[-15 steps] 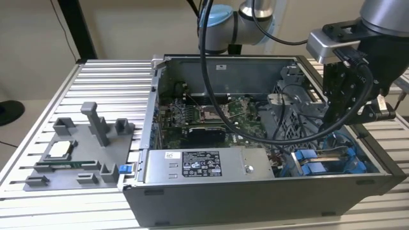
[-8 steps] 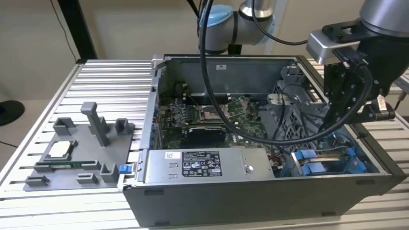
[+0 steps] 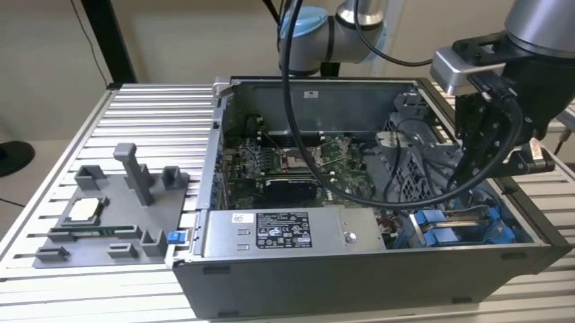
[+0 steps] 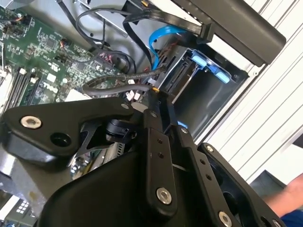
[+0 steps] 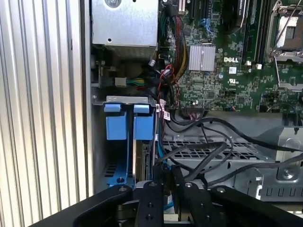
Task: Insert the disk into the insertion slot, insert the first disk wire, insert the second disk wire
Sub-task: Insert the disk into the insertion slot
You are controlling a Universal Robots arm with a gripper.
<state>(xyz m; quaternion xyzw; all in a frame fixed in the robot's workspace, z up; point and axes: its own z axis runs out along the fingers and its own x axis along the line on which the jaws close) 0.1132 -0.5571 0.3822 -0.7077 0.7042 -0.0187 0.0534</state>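
Observation:
The disk (image 5: pixel 142 158) stands on edge in its blue carrier inside the insertion slot (image 5: pixel 125 100), a grey sheet-metal bay by the case wall. In the exterior view the slot (image 3: pixel 462 229) lies at the case's near corner on that view's right. My gripper (image 5: pixel 165 184) hangs just beside the bay, over the perforated cage. Its fingers (image 4: pixel 156 137) run together to a narrow tip, my gripper (image 4: pixel 154 100), which appears shut on the connector end of a black disk wire (image 4: pixel 118 81). A blue flat cable (image 4: pixel 161 38) loops past the bay's blue tab (image 4: pixel 208 66).
The arm's wrist (image 3: pixel 503 128) leans over the open case from the exterior view's right, its cable (image 3: pixel 359 192) drooping across the motherboard (image 3: pixel 297 161). The grey power-supply box (image 3: pixel 283 232) lies along the near wall. A grey fixture (image 3: pixel 108 215) stands on the ribbed table.

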